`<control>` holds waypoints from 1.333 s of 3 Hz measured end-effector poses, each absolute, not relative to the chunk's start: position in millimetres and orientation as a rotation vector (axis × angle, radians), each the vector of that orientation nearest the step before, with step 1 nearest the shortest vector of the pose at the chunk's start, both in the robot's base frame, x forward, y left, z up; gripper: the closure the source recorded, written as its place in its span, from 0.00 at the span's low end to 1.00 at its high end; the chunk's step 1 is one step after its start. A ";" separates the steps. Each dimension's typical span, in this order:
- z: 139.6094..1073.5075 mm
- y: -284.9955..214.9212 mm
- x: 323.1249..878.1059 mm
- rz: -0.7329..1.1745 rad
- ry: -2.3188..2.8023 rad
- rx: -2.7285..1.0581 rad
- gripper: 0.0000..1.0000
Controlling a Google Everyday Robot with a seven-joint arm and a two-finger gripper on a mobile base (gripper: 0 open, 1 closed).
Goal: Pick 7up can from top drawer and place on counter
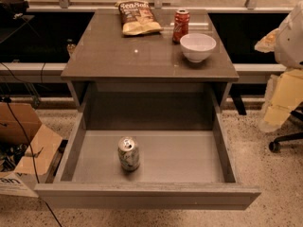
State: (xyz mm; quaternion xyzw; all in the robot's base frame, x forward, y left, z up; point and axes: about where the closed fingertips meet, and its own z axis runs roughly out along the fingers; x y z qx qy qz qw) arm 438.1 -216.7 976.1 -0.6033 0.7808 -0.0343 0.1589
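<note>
The 7up can [129, 153] is pale whitish-green with a silver top. It stands upright on the floor of the open top drawer [189, 157], left of centre and near the front panel. The counter [142, 56] is the glossy grey-brown tabletop above the drawer. My gripper [282, 98] shows as a pale yellow shape at the right edge of the view, below the white arm [291, 39]. It is well right of the drawer, far from the can, and holds nothing that I can see.
On the counter stand a red soda can [181, 25], a white bowl [198, 47] in front of it, and a chip bag [138, 18] at the back. A cardboard box [21, 141] lies on the floor at left, and a chair base [286, 141] at right.
</note>
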 end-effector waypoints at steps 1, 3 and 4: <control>976.0 -216.6 438.2 -0.098 2.232 -1.725 0.00; 939.4 -188.8 453.8 0.049 2.179 -1.701 0.00; 909.6 -165.0 461.4 0.192 2.117 -1.678 0.00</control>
